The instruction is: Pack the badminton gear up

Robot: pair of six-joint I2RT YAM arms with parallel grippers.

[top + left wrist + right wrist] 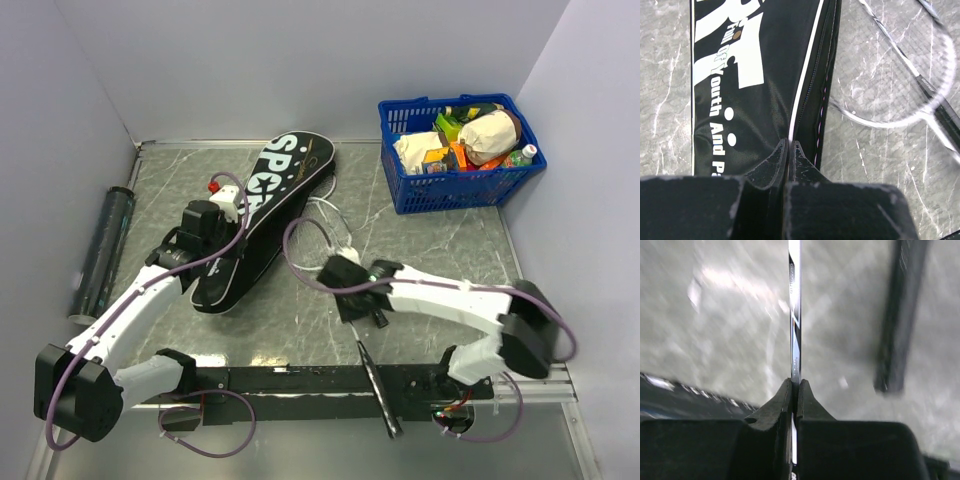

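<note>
Black SPORT bag (740,75): my left jaws pinch its open zipper edge, my right jaws clamp the thin shaft of a racket (795,315) over the grey counter (715,315).

Grey marbled table (440,250): bag (262,215), tube (102,252), basket (455,188)

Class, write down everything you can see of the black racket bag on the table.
The black racket bag looks like soft fabric. It carries large white lettering beginning "SP" and smaller white words including "Youth And". White piping and a zip run along one edge. It lies slanted on the grey marbled table, with one end toward the back wall. The left gripper has its fingers shut on the zipped edge. A racket head lies close beside the bag; whether they touch is unclear.
</note>
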